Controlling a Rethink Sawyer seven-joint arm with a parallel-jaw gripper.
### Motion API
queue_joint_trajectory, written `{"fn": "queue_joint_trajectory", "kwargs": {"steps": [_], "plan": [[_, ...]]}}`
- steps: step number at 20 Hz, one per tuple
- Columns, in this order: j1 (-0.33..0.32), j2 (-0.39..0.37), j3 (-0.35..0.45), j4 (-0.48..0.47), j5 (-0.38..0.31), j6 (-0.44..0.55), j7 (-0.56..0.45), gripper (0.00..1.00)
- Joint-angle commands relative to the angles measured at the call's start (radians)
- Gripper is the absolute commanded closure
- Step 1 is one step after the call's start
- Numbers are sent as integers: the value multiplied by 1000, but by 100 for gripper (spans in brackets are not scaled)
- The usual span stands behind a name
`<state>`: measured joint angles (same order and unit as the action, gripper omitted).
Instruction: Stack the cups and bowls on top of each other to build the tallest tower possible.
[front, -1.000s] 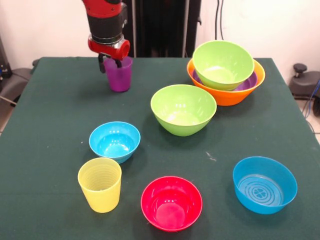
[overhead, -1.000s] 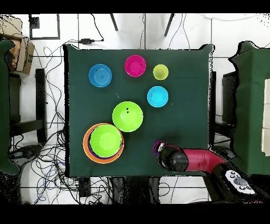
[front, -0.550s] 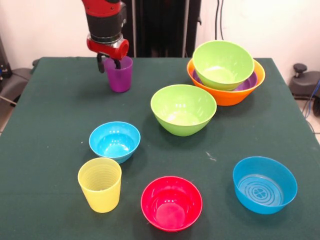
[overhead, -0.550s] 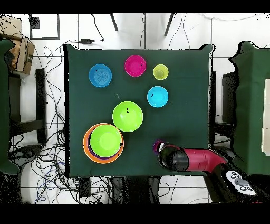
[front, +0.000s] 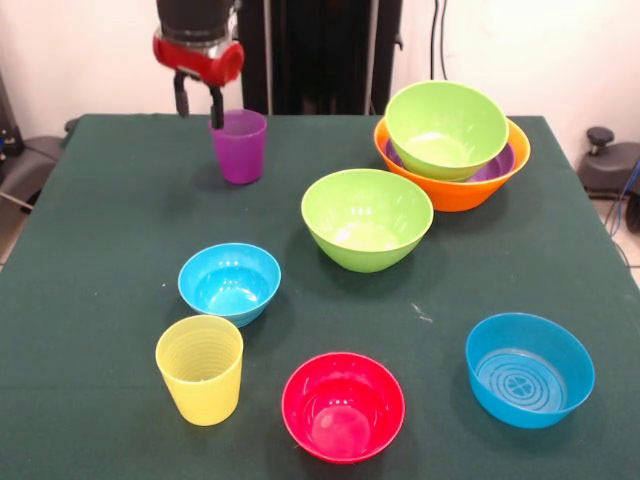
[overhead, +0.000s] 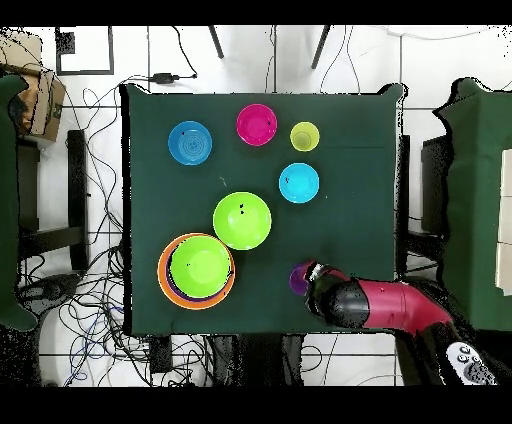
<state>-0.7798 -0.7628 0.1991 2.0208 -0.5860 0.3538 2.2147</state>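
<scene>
— What moved?
— The tool (front: 199, 106) went up. A moment ago it sat low on the purple cup (front: 240, 146). Now it hangs above the cup's rim, a bit to the side, and its two fingers are apart with nothing between them. One fingertip is just by the rim.
— Did the cup move?
— No. It stands upright on the green surface (front: 100, 230), in the same spot, near the far edge. You can see through it a little.
— Where is the tower?
— At the other far corner. The big orange bowl (front: 455, 185) is at the bottom, a flat purple bowl (front: 497, 164) sits in it, and a lime green bowl (front: 446, 128) sits on top, tipped a bit.
— And the rest?
— Another lime green bowl (front: 367, 218) is in the middle. Nearer are a small blue bowl (front: 229, 282), the yellow ribbed cup (front: 200, 368), a pink-red bowl (front: 343, 405) and a bigger blue bowl (front: 529, 369), all well apart.
</scene>
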Motion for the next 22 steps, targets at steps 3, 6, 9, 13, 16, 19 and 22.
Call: {"fn": "queue_joint_trajectory", "kwargs": {"steps": [3,6,9,13,16,19,22], "plan": [[11,-272,137,134,168,259,-134,0],[31,-355,137,152,231,341,-148,0],[63,-369,127,139,243,374,-126,0],[101,-318,120,78,215,370,-82,0],[129,-271,113,20,195,382,-55,0],[157,-210,104,-32,181,374,-28,0],[188,-132,89,-95,162,342,0,0]]}}
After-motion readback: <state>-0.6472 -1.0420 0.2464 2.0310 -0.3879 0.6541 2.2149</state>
